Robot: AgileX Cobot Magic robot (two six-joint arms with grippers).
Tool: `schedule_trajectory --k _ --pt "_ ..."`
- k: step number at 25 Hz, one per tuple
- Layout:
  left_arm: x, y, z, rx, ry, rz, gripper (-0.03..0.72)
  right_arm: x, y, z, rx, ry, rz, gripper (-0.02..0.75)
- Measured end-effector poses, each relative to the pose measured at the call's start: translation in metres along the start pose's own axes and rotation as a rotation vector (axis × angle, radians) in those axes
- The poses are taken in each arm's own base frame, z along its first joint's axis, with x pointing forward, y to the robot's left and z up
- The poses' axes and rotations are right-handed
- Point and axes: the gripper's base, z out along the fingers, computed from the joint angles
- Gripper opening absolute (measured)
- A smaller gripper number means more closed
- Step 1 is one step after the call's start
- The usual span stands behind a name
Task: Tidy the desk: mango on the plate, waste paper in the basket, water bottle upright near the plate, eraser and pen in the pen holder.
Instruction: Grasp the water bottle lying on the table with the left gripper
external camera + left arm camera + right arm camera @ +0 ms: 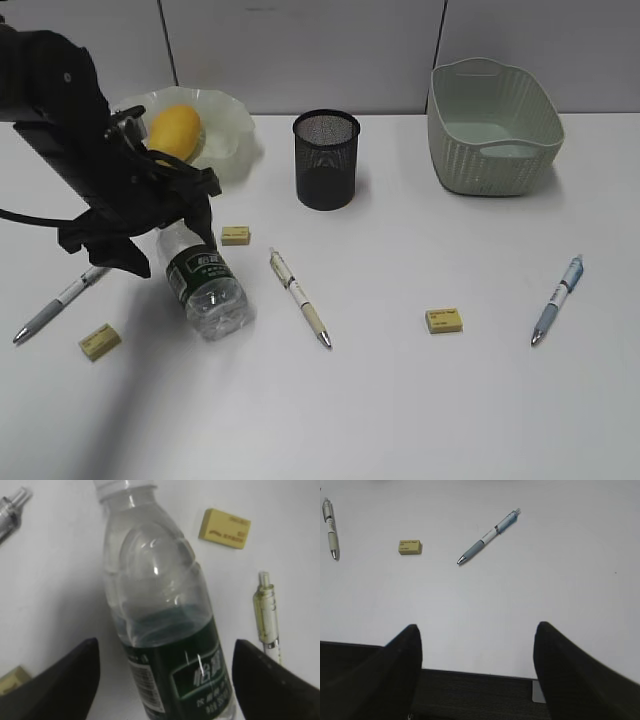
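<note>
The water bottle (pixel 205 285) lies on its side on the desk (pixel 400 400), neck toward the back. My left gripper (pixel 185 220) is open above it. In the left wrist view its jaws (pixel 165 647) straddle the bottle's dark green label (pixel 192 680) with a gap on each side. The mango (pixel 175 130) lies on the plate (pixel 232 125). The pen holder (pixel 326 160) stands mid-back and the basket (pixel 495 130) at the back right. Three pens (pixel 300 298) (pixel 558 298) (pixel 55 305) and three erasers (pixel 236 235) (pixel 443 320) (pixel 100 341) lie loose. The waste paper is out of view. My right gripper (pixel 477 630) is open and empty.
The right wrist view shows the desk's front edge (pixel 470 670) under the jaws, with the blue pen (pixel 489 536), an eraser (pixel 410 547) and a white pen (pixel 331 530) farther off. An eraser (pixel 224 528) and a pen (pixel 266 615) lie right of the bottle.
</note>
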Motion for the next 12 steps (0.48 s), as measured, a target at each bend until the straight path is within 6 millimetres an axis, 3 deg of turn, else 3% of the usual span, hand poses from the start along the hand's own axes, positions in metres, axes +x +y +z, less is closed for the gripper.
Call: schedule_trajectory --k 12 --pt "-0.002 -0.001 0.028 0.0 0.037 -0.052 0.617 0.0 0.0 0.0 0.0 -0.001 0.0 0.549"
